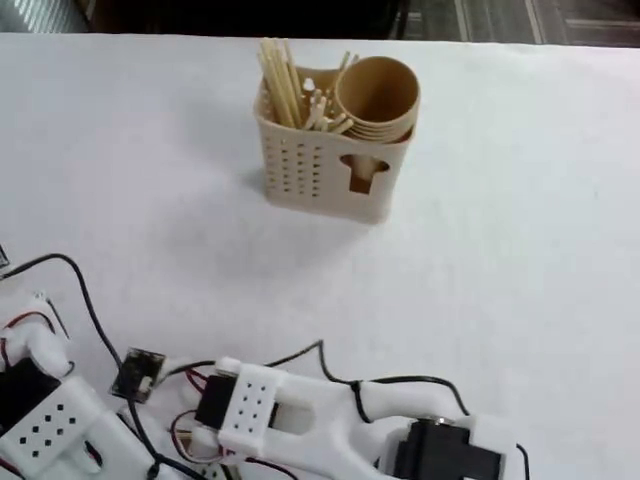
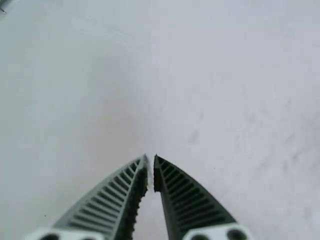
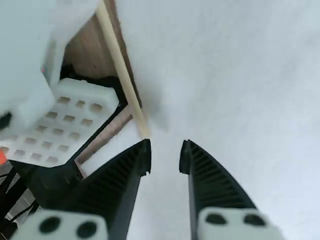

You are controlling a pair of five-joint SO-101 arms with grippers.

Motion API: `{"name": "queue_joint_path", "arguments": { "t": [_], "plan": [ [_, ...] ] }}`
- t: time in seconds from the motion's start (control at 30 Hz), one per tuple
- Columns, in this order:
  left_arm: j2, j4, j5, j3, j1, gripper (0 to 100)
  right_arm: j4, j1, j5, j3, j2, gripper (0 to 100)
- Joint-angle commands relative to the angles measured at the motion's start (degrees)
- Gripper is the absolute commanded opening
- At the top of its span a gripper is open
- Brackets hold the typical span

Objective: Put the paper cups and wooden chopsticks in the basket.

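Note:
A beige perforated basket stands at the far middle of the white table. A stack of tan paper cups sits in its right part. A bundle of wooden chopsticks stands upright in its left part. Both arms lie folded at the near edge, far from the basket. My left gripper is shut with nothing in it, low over bare tablecloth. My right gripper is open by a narrow gap and holds nothing, close to the table's near edge.
The white tablecloth spreads wide between the arms and the basket. Black cables and a small circuit board lie by the arm bases. A white perforated arm part and a wooden edge strip are beside my right gripper.

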Motion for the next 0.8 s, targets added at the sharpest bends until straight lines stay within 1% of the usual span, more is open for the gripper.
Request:
{"name": "queue_joint_path", "arguments": {
  "t": [0.0, 0.43, 0.5, 0.63, 0.67, 0.77],
  "plan": [
    [-0.2, -1.2, 0.5, -0.4, -0.2, 5, -0.2, 1.3, -1.8, -2.3, -0.5, 10.9],
    [-0.2, -1.2, 0.5, -0.4, -0.2, 5, 1.8, 1.6, -2.2, -1.8, -0.6, 10.5],
    [-0.2, -1.2, 0.5, -0.4, -0.1, 5, 1.8, 1.6, -5.6, -1.8, -0.6, 10.5],
    [-0.2, -1.2, 0.5, -0.4, -0.1, 5, 1.5, 1.6, -16.5, -1.8, -0.5, 10.9],
    [-0.2, -1.2, 0.5, -0.4, -0.1, 5, 1.5, 1.6, -17.9, -1.8, -0.5, 10.9],
    [-0.2, -1.2, 0.5, -0.4, -0.1, 5, 1.8, 1.6, -18.5, -1.8, -0.5, 10.8]
  ]
}}
